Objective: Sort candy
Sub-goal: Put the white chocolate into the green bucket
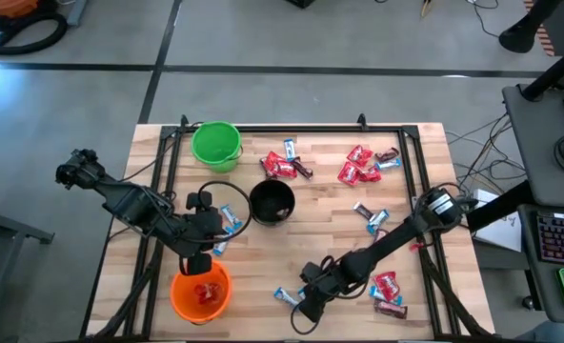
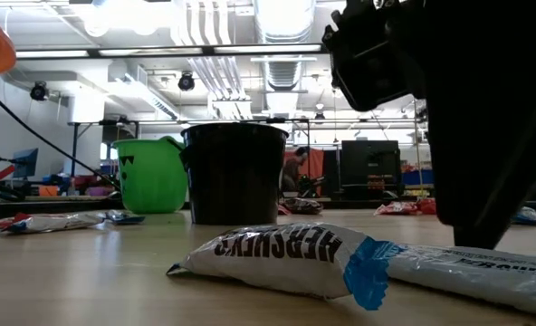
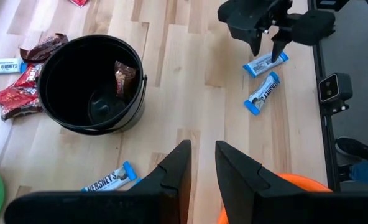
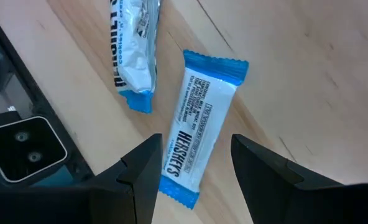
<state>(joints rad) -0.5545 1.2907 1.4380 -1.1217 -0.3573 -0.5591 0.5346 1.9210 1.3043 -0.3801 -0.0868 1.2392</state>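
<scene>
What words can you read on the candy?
"HERSHEY'S": blue-and-white bar between the right pincer's open fingers.
"HERSHEY'S", upside down: front bar in the low view.
"HERSHEY'S": bar near the left pincer.
Small print and the other wrappers: too small to read.

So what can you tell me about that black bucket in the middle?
The black bucket stands upright and open near the table's middle, right of the green cup. It looks like smooth dark plastic, round, with a thin wire handle lying against its rim. Inside, one brown-wrapped candy leans against the wall. Red and brown candies lie beside it. No claw touches it.
</scene>
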